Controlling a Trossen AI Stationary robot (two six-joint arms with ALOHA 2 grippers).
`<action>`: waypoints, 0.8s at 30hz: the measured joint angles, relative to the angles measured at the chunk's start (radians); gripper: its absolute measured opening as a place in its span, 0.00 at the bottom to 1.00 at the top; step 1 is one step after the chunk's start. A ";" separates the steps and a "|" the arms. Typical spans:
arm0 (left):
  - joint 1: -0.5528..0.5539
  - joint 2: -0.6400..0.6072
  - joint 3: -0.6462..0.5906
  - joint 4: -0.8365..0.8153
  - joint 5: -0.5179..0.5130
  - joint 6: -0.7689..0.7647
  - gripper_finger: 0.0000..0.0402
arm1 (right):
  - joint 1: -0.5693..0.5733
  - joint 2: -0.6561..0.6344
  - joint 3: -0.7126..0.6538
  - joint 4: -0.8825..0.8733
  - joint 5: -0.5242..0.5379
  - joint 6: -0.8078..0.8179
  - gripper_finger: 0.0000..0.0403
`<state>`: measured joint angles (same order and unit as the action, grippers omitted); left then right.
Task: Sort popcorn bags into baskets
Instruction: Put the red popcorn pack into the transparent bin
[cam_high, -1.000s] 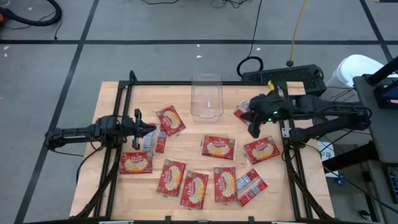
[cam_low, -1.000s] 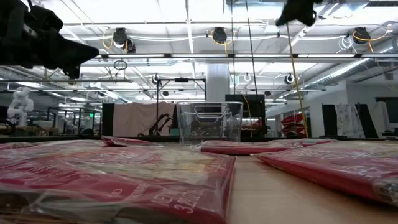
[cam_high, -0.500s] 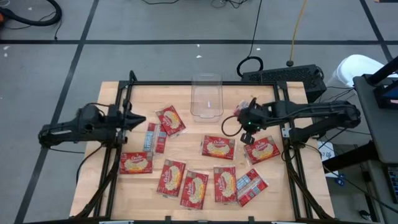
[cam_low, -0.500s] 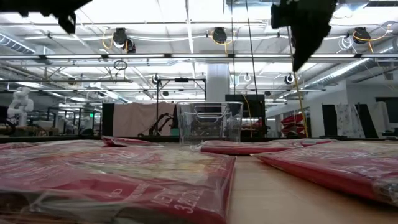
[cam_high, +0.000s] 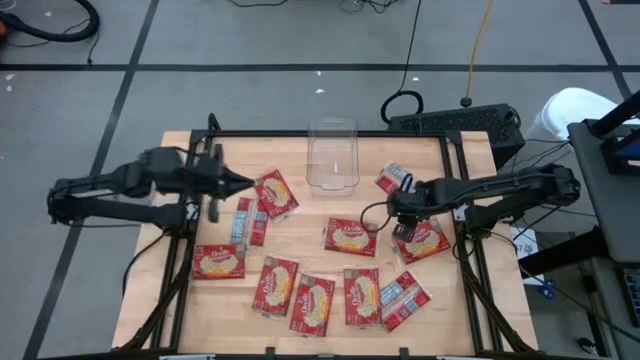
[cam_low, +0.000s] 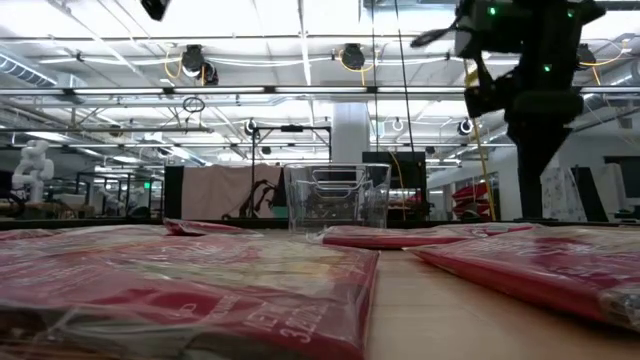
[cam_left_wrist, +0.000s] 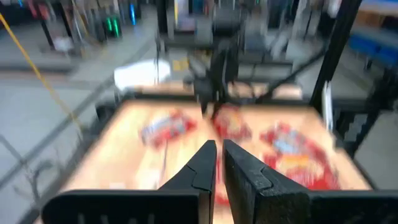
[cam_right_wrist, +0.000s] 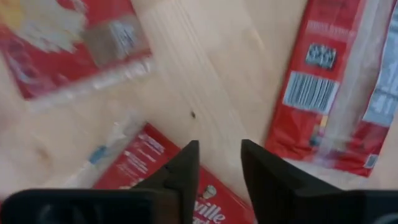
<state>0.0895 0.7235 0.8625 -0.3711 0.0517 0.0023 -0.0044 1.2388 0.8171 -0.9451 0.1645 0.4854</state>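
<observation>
1. Since a second ago your right gripper (cam_high: 398, 207) has come down toward the table on the right side, and your left arm has drawn back and lifted.
2. From above, the right gripper hangs over bare wood between two popcorn bags (cam_high: 350, 237) and (cam_high: 421, 241). The clear basket (cam_high: 333, 156) sits at the far edge. Other bags lie scattered across the near half.
3. At table height, the basket (cam_low: 337, 198) stands mid-table behind flat red bags (cam_low: 180, 285); the right arm reaches down at the right.
4. Your left gripper (cam_left_wrist: 219, 163) points across the table, fingers nearly together and holding nothing.
5. Your right gripper (cam_right_wrist: 219, 165) points down at wood, fingers parted and holding nothing, a bag (cam_right_wrist: 333, 87) just beside it.
</observation>
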 joint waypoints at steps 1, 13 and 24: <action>0.000 0.033 0.004 -0.010 0.000 0.000 0.09 | 0.000 0.000 -0.011 -0.001 0.016 0.001 0.35; -0.040 0.293 0.005 0.036 -0.021 0.013 0.09 | -0.004 -0.001 -0.113 0.100 0.229 -0.080 0.63; -0.129 0.412 0.005 0.243 -0.026 0.064 0.09 | -0.091 -0.001 -0.230 0.205 0.229 -0.079 0.64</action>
<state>-0.0392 1.1353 0.8677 -0.1281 0.0256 0.0660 -0.0953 1.2381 0.5868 -0.7397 0.3933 0.4068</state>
